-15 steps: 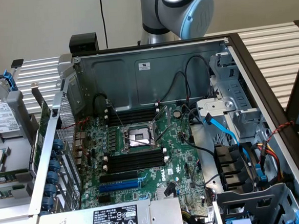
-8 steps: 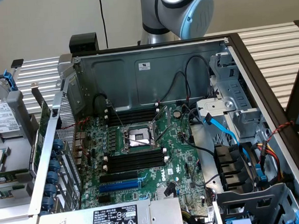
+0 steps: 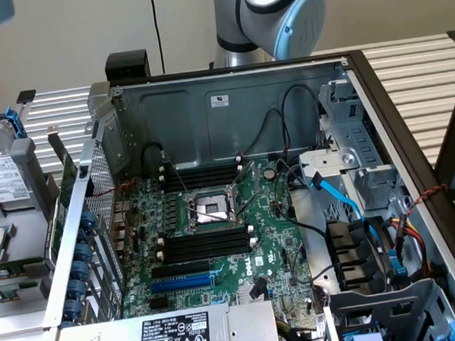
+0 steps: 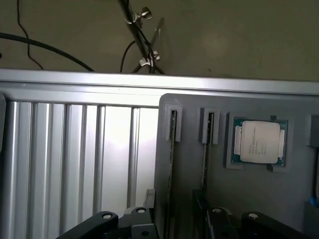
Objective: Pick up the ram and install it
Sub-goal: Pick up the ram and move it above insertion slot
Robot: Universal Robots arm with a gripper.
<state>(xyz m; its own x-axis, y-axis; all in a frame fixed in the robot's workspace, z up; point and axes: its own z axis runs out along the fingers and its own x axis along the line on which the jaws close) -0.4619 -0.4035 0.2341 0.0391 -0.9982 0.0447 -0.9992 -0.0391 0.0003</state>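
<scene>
In the wrist view the ram (image 4: 171, 164) stands on its thin edge in a slot of a grey holder tray (image 4: 189, 199), and a second like stick (image 4: 209, 149) stands in the neighbouring slot. My gripper (image 4: 177, 223) hovers over the first stick, open. Its black fingers (image 4: 104, 221) are set wide apart on either side and touch nothing. In the exterior view the open computer case (image 3: 230, 100) shows the green motherboard (image 3: 271, 238). It has black empty memory slots (image 3: 205, 244) with white clips on both sides of the processor socket (image 3: 211, 208).
A processor chip (image 4: 259, 142) lies in a recess of the grey tray beside the sticks. The tray rests on a ribbed aluminium table (image 4: 75, 159). Inside the case are a blue expansion slot (image 3: 185, 283), blue and black cables (image 3: 347, 201) and a power supply (image 3: 177, 336).
</scene>
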